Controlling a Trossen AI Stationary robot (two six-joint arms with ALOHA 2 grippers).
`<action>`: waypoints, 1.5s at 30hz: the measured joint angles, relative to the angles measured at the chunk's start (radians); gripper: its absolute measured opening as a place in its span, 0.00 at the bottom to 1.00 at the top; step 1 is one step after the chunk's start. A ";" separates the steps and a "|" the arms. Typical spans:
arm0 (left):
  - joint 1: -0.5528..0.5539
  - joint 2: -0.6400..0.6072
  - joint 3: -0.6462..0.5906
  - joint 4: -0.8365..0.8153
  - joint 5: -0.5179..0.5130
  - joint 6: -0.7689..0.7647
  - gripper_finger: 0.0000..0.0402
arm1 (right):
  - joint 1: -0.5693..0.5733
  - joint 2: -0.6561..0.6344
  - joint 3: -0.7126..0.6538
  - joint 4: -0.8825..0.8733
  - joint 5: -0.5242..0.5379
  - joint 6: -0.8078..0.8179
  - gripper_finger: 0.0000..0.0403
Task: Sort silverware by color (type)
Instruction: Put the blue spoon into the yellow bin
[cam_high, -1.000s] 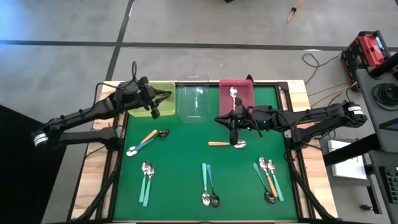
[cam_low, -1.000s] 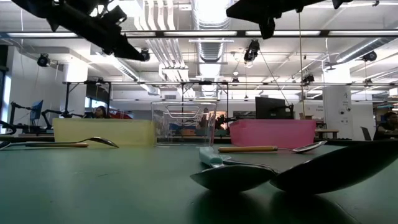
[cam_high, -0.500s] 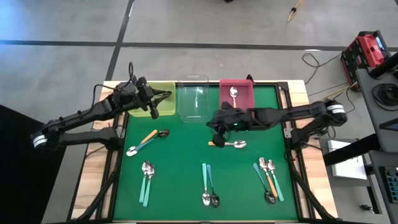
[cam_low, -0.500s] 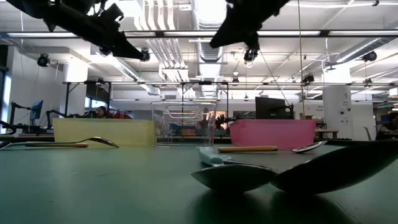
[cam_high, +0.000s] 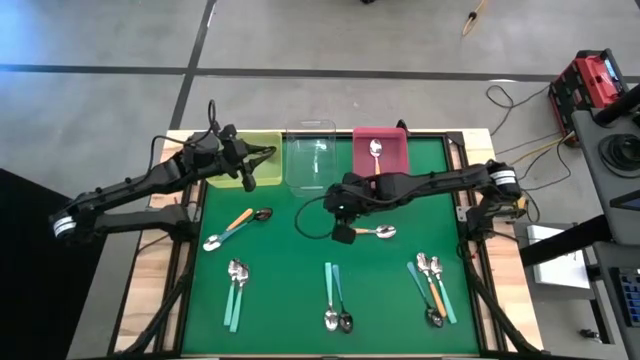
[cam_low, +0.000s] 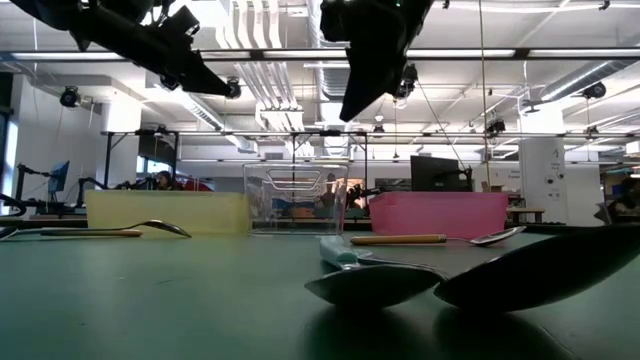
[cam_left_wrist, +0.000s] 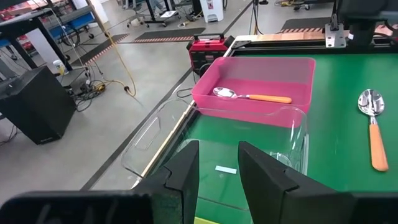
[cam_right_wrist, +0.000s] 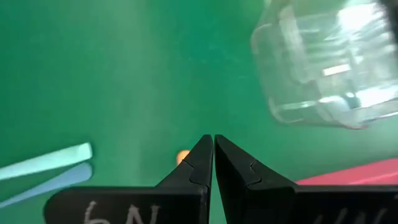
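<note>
Holding the right jaws pressed fully shut with nothing between them, still well above the middle of the desk (cam_high: 300, 262), over the handle end of a lone orange-handled spoon (cam_high: 372, 232) lying flat near the pink bin (cam_high: 398, 160). Parking the left jaws part open and empty above the yellow bin (cam_high: 266, 142) at the far left of the desk. Keeping one orange spoon (cam_high: 376, 150) already inside the pink bin, and leaving the clear bin (cam_high: 311, 165) between the two coloured ones bare, as far as can be seen. Leaving the rest of the silverware spread on the desk: an orange and teal pair (cam_high: 236, 226) toward the left, two teal spoons (cam_high: 236, 290) nearer the front, another teal pair (cam_high: 336, 300) in the middle front, and a mixed cluster (cam_high: 431, 285) at the right. Judging the spoons as light, stiff and slick, lying almost flush with the green surface, so likely skating or pivoting if nudged. Needing, probably, to spread the right jaws first, then pinching across the thin handle near its middle rather than at the rounded bowl, squeezing from both sides to stop it twisting.
</note>
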 joint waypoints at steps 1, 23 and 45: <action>0.000 0.000 0.000 0.000 0.000 0.000 0.23 | 0.000 0.004 0.000 -0.005 -0.014 0.000 0.02; 0.000 0.001 0.000 0.000 -0.001 0.000 0.23 | 0.000 0.035 -0.216 -0.054 -0.094 0.129 0.02; -0.010 0.044 0.000 0.038 0.100 -0.027 0.23 | -0.014 0.051 -0.296 0.190 -0.038 0.246 0.02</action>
